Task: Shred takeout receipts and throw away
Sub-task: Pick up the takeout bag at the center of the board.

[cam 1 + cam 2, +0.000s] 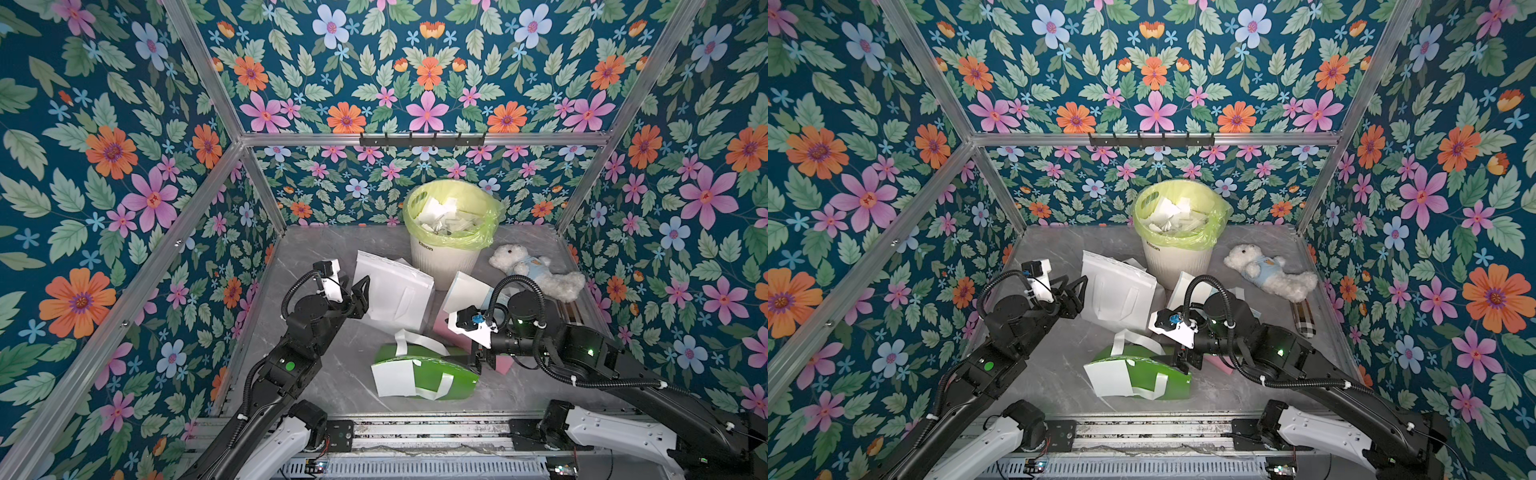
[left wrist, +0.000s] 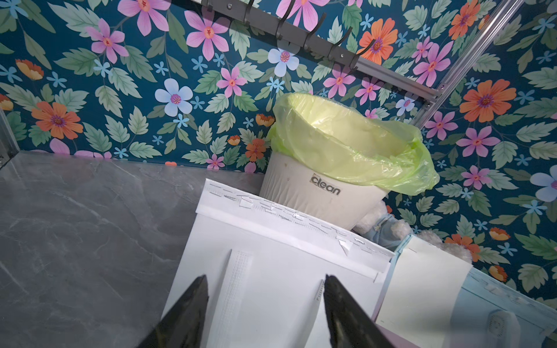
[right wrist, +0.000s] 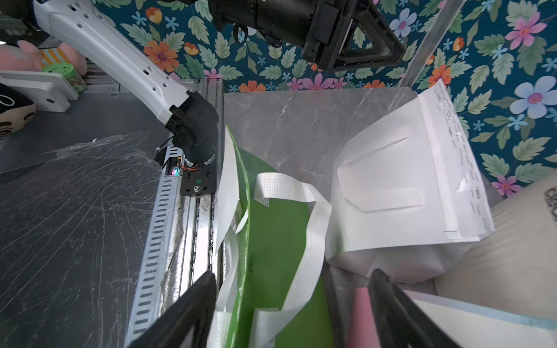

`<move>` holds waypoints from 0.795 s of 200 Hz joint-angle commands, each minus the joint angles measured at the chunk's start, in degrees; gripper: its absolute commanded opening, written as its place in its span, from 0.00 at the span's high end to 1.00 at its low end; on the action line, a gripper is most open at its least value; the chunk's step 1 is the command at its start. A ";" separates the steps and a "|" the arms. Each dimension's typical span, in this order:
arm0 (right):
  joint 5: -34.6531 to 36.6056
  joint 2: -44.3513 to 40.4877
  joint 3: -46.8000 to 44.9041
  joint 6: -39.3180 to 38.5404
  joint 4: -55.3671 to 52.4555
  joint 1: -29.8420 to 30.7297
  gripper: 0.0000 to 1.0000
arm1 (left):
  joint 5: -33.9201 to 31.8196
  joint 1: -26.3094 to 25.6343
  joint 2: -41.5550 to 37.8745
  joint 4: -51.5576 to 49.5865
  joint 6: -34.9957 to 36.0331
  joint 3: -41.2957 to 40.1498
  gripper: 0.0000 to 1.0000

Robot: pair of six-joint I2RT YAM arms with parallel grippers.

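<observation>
One takeout receipt (image 1: pixel 392 378) (image 1: pixel 1106 376), a plain white sheet, lies on the mouth end of the green bag (image 1: pixel 440 374) at the table's front. Another white sheet (image 1: pixel 467 291) (image 2: pixel 422 283) rests on the light blue bag (image 2: pixel 497 307) by the bin. My left gripper (image 1: pixel 361 291) (image 2: pixel 265 289) is open, its fingers spread above the white fabric bag (image 1: pixel 395 291) (image 2: pixel 271 271). My right gripper (image 1: pixel 482 363) (image 3: pixel 294 286) angles forward, open, straddling the green bag (image 3: pixel 277 241) and its white strap (image 3: pixel 313 241); nothing is gripped.
A white bin (image 1: pixel 444 262) (image 2: pixel 301 192) with a yellow-green liner stands at the back and holds white paper scraps (image 1: pixel 444 220). A white teddy bear (image 1: pixel 536 270) lies to its right. A pink bag (image 1: pixel 507 365) lies under my right arm. A hook rail (image 1: pixel 422 139) is on the back wall.
</observation>
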 commanded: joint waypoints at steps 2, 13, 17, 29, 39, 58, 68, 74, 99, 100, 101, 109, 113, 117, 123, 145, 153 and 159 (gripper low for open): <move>1.01 2.11 0.44 -1.90 -1.05 1.97 0.21 | -2.25 0.02 -1.10 -1.22 -1.23 -0.44 0.37; 1.53 3.35 0.53 -2.21 -1.23 3.04 0.22 | -2.77 0.03 -1.64 -1.51 -1.39 -0.71 0.37; 1.71 3.68 0.53 -2.19 -1.16 3.23 0.23 | -2.87 0.02 -1.82 -1.60 -1.42 -0.76 0.37; 1.95 4.94 0.62 -2.12 -1.17 3.82 0.24 | -3.07 0.02 -2.34 -1.70 -1.59 -1.15 0.37; 1.95 5.66 0.70 -1.84 -1.11 4.00 0.26 | -3.31 0.02 -2.78 -1.78 -1.83 -1.38 0.37; 2.10 6.80 0.79 -1.13 -0.87 4.48 0.30 | -3.75 0.06 -3.70 -1.87 -2.20 -1.91 0.37; 2.97 7.49 0.79 -0.85 -0.84 4.88 0.33 | -3.99 0.02 -4.08 -1.87 -2.45 -2.15 0.37; 3.58 8.01 0.88 -0.90 -1.08 5.20 0.34 | -4.10 0.02 -4.29 -1.79 -2.64 -2.30 0.37; 5.85 10.27 1.16 -0.38 -1.57 5.84 0.41 | -4.66 0.02 -5.25 -1.70 -3.50 -3.01 0.37; 5.92 10.41 1.15 -0.34 -1.55 5.85 0.42 | -4.70 0.02 -5.30 -1.70 -3.51 -3.07 0.37; 6.00 10.49 1.15 -0.22 -1.54 5.86 0.42 | -4.72 0.02 -5.27 -1.70 -3.52 -3.14 0.37; 6.45 11.22 1.27 0.50 -1.42 6.02 0.46 | -4.70 0.02 -5.55 -1.61 -3.76 -3.33 0.37; 6.63 11.61 1.38 0.85 -1.46 6.04 0.48 | -4.67 0.06 -5.60 -1.61 -3.80 -3.42 0.37; 6.76 12.01 1.48 1.13 -1.52 6.04 0.50 | -4.65 0.09 -5.80 -1.53 -3.95 -3.49 0.37; 7.10 12.36 1.54 1.64 -1.42 6.04 0.53 | -4.52 0.06 -5.94 -1.52 -4.03 -3.66 0.37; 8.99 13.09 0.91 2.99 0.16 6.04 0.69 | -4.30 0.04 -6.70 -1.43 -4.55 -4.12 0.37; 9.52 13.18 0.67 3.45 0.75 6.04 0.74 | -4.39 0.03 -7.04 -1.43 -4.73 -4.34 0.37; 9.91 13.28 0.47 3.94 1.33 6.04 0.80 | -4.39 0.02 -7.36 -1.52 -4.90 -4.42 0.37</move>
